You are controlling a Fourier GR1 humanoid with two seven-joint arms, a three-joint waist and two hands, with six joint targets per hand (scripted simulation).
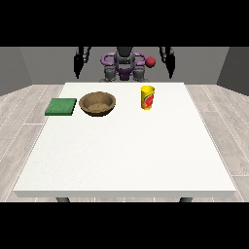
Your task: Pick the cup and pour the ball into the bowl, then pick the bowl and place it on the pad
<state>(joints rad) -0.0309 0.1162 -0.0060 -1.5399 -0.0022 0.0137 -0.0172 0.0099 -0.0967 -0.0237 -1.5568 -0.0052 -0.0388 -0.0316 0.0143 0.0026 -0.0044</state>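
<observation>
Both hands, view's left (77,63) and right (169,62), hang behind the table (126,160)'s far edge, fingers can't tell; cup (148,97), bowl (97,103), pad (61,106) near that edge

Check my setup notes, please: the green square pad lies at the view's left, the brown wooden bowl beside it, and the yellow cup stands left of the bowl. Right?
Not quite. The front view shows the yellow cup standing right of the brown wooden bowl; the green square pad does lie at the left.

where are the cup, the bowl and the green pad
cup (148,97), front view, on its yellow side wall
bowl (86,103), front view, on its brown rim
green pad (61,106), front view, on its top face
</observation>
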